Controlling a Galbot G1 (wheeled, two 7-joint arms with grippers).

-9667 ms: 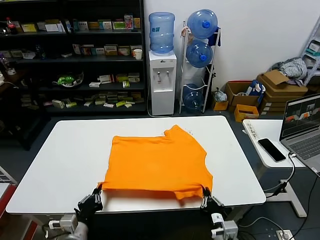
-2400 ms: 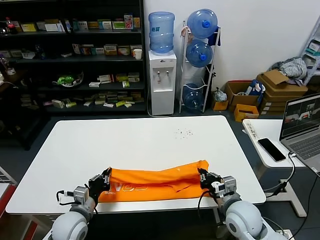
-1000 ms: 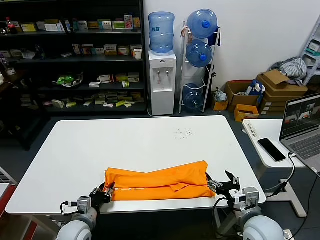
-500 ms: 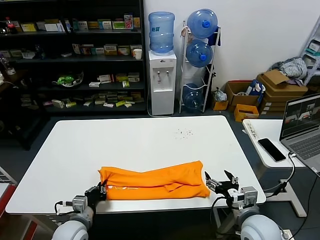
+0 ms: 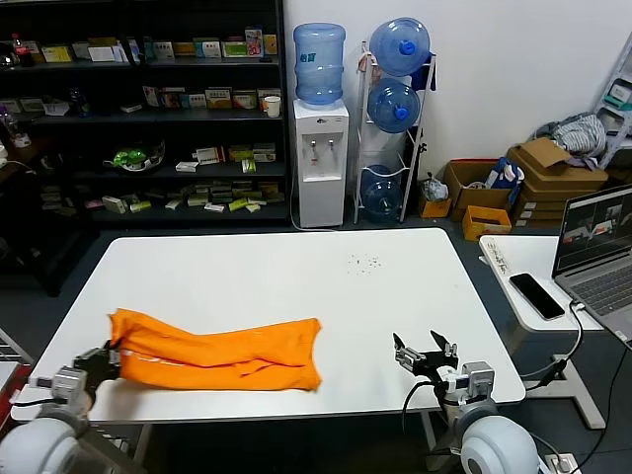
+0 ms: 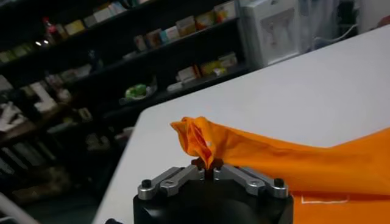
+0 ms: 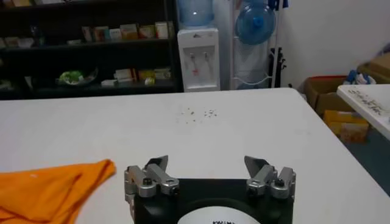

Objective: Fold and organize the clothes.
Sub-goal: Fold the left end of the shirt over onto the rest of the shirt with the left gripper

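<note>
The orange T-shirt [image 5: 222,351] lies folded into a long rumpled band across the front left of the white table [image 5: 296,276]. My left gripper [image 5: 107,358] is at the band's left end, near the table's front left corner, shut on a bunched end of the cloth [image 6: 204,143]. My right gripper [image 5: 425,353] is open and empty above the table's front right, well clear of the shirt's right end [image 7: 55,185]. The white lettering is hidden, apart from a thin white outline in the left wrist view [image 6: 317,198].
A side desk at the right carries a phone [image 5: 536,294] and an open laptop [image 5: 597,247]. Behind the table stand dark shelves [image 5: 138,109], a water dispenser [image 5: 321,148] and a rack of bottles [image 5: 397,109]. Small specks [image 5: 363,263] dot the far table top.
My right gripper has let go of the shirt and stays at the front right. My left gripper has dragged the folded shirt leftward along the front of the table.
</note>
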